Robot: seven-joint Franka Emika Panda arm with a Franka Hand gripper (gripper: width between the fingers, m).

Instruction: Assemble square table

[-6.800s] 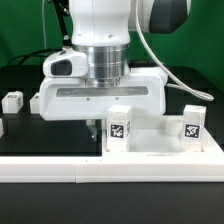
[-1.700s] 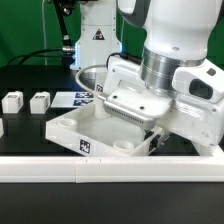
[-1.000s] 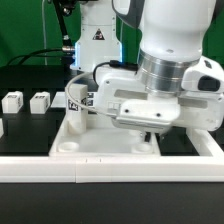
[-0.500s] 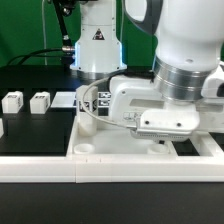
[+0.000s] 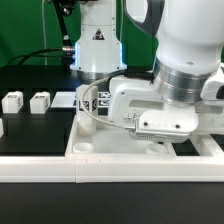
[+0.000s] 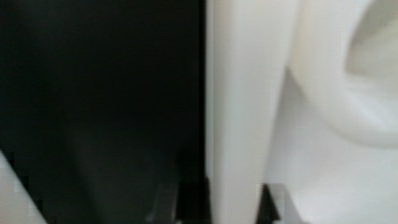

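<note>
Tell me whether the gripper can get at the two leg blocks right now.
Probably not yet: the gripper is shut on the square table's wall, so it must let go first. The legs themselves stand unobstructed.

Robotics lab: green backdrop [image 5: 20, 30], black tabletop [image 5: 30, 128], small white blocks [image 5: 40, 101], a robot arm's white base [image 5: 97, 42]

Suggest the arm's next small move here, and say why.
Probably open the gripper and lift clear: it is shut on the edge of the tabletop, which lies flat along the rail, and two legs sit loose at the exterior view's left.
</note>
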